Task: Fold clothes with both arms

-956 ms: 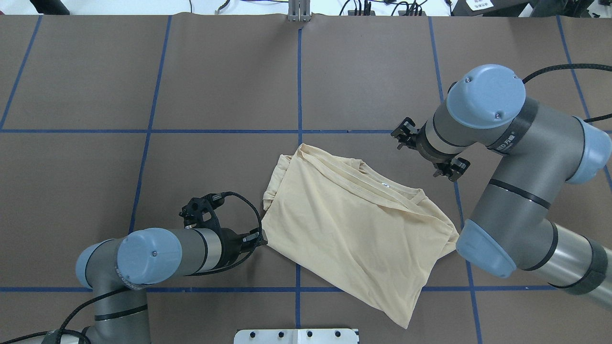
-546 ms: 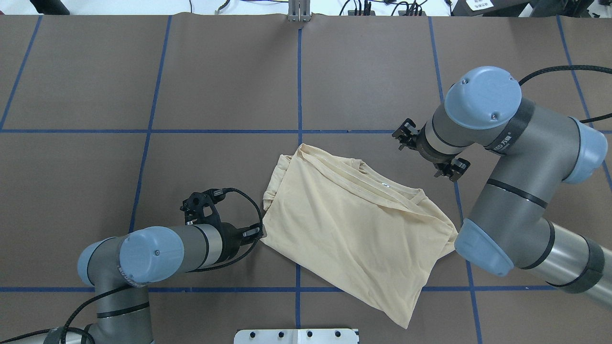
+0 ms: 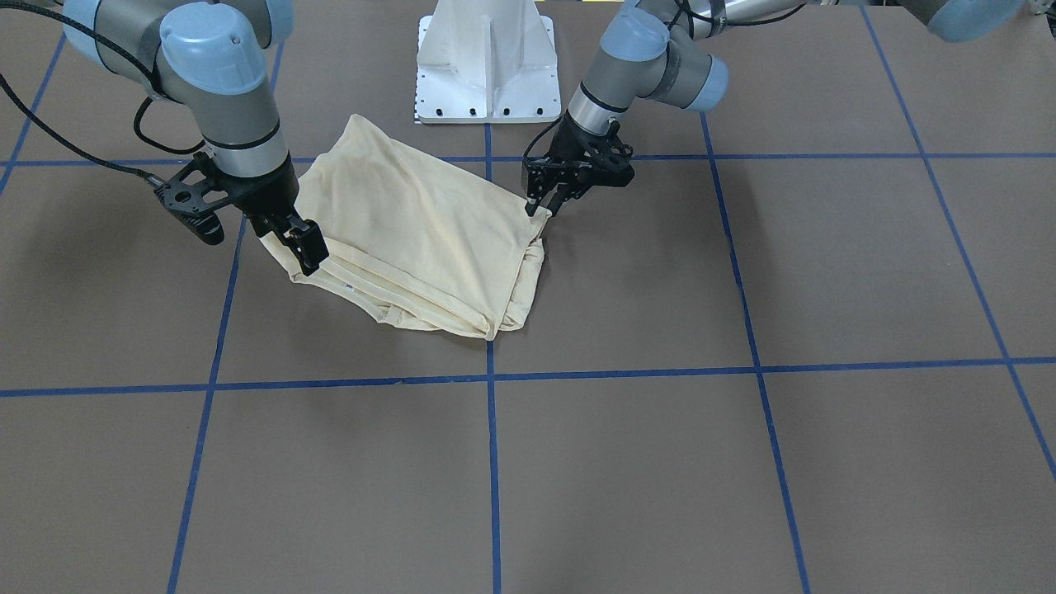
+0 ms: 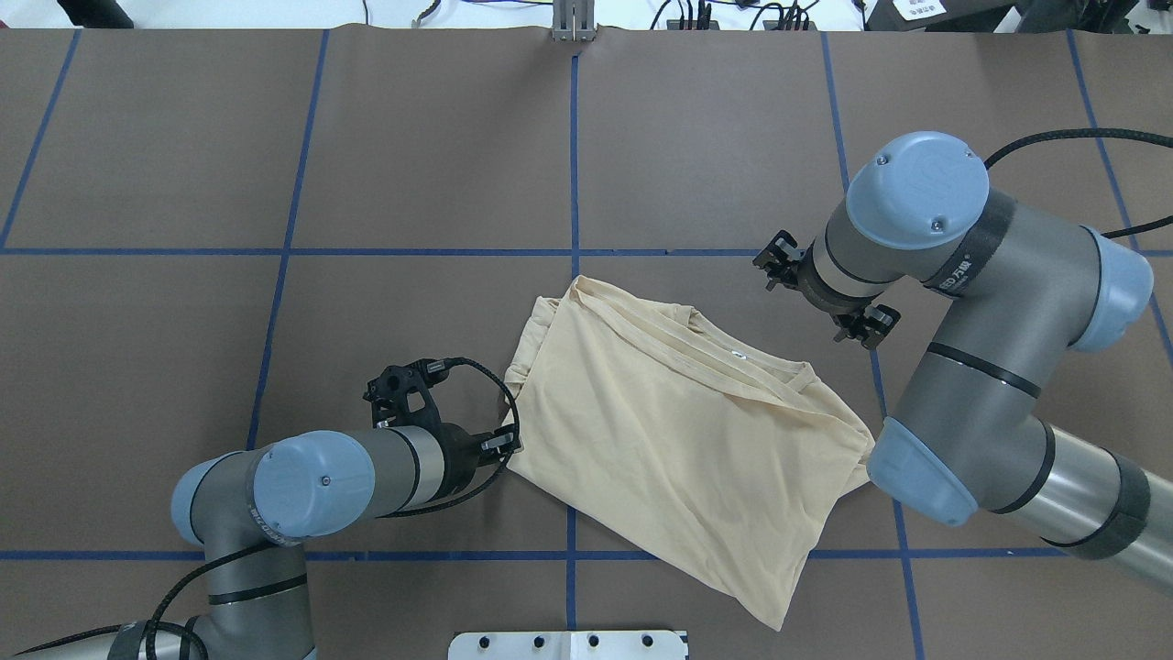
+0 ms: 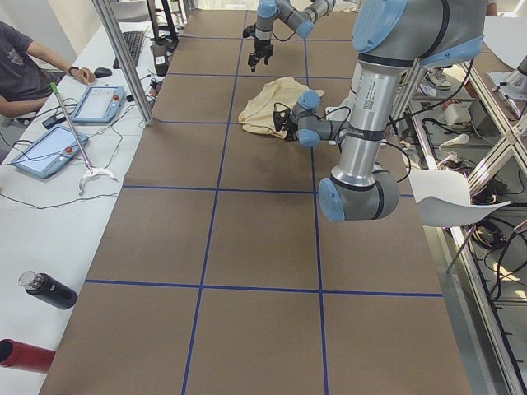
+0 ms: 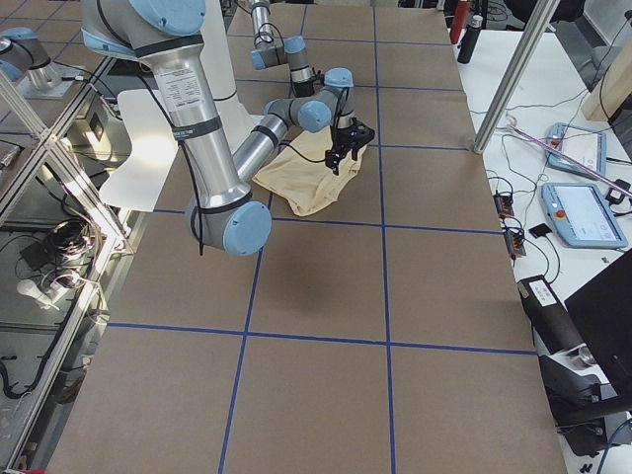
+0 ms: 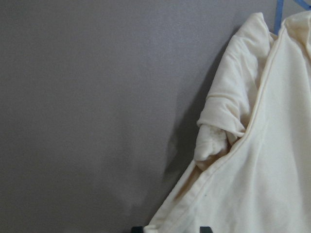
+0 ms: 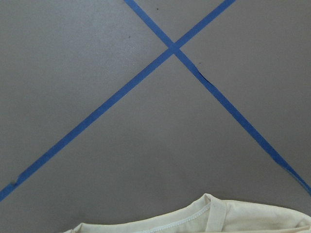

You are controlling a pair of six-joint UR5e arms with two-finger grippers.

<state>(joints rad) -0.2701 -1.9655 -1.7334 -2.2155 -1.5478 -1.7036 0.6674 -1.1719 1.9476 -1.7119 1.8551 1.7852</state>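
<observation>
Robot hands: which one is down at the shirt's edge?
The left gripper: its fingers sit either side of the T-shirt's edge, low down. The right gripper hangs higher, clear of it.

No lettering reads with certainty: white characters on the black band [image 4: 959,273] round the silver-grey, blue-capped right arm [image 4: 971,394] (and fainter marks on the matching left arm [image 4: 394,466]) are too small to make out, like the small white neck tag [image 4: 736,352] of the pale cream T-shirt [image 4: 678,440].
</observation>
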